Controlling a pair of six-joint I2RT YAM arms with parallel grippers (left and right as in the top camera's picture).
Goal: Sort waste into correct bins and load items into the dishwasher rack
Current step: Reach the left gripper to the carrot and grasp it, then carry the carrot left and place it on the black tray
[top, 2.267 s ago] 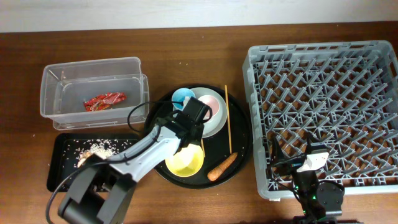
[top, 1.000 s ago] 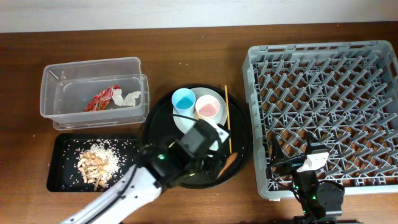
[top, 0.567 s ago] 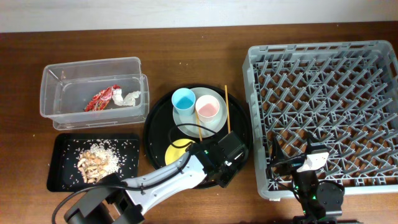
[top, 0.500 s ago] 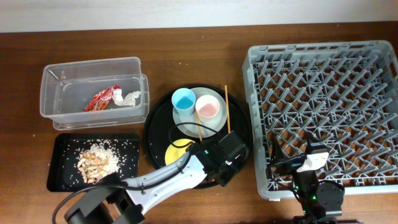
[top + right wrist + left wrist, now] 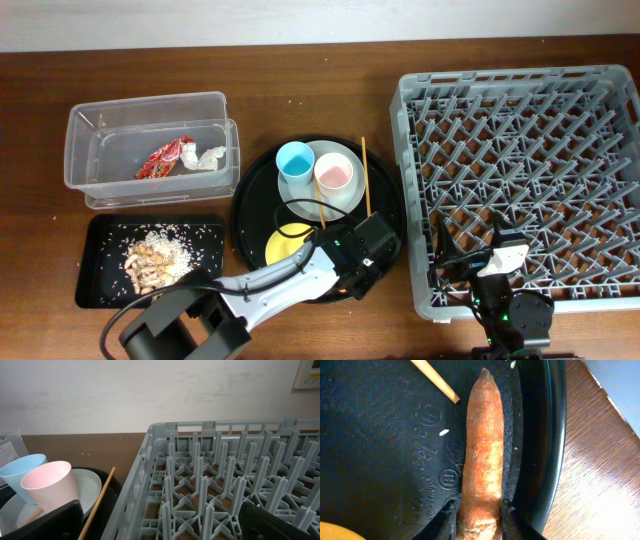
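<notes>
My left gripper [image 5: 362,262] sits at the right edge of the round black tray [image 5: 250,190]. In the left wrist view its fingers [image 5: 479,525] are closing on the orange carrot piece [image 5: 481,450], which lies on the tray; overhead the carrot is hidden under the gripper. The red wrapper [image 5: 165,158] and white tissue [image 5: 208,157] lie in the clear tub [image 5: 80,150]. Rice scraps [image 5: 155,258] lie in the shallow black tray [image 5: 90,290]. My right gripper [image 5: 500,255] is open and empty at the front left of the grey rack [image 5: 410,150].
On the round tray stand a blue cup [image 5: 294,160], a pink cup [image 5: 335,173] on a grey plate [image 5: 300,205], a yellow bowl [image 5: 280,245] and chopsticks [image 5: 365,180]. The right wrist view shows the rack wall [image 5: 150,450], both cups and a chopstick [image 5: 97,505].
The left arm swung from the middle of the round tray to its right edge and its gripper opened and is now closing around the carrot. The right arm has not moved.
</notes>
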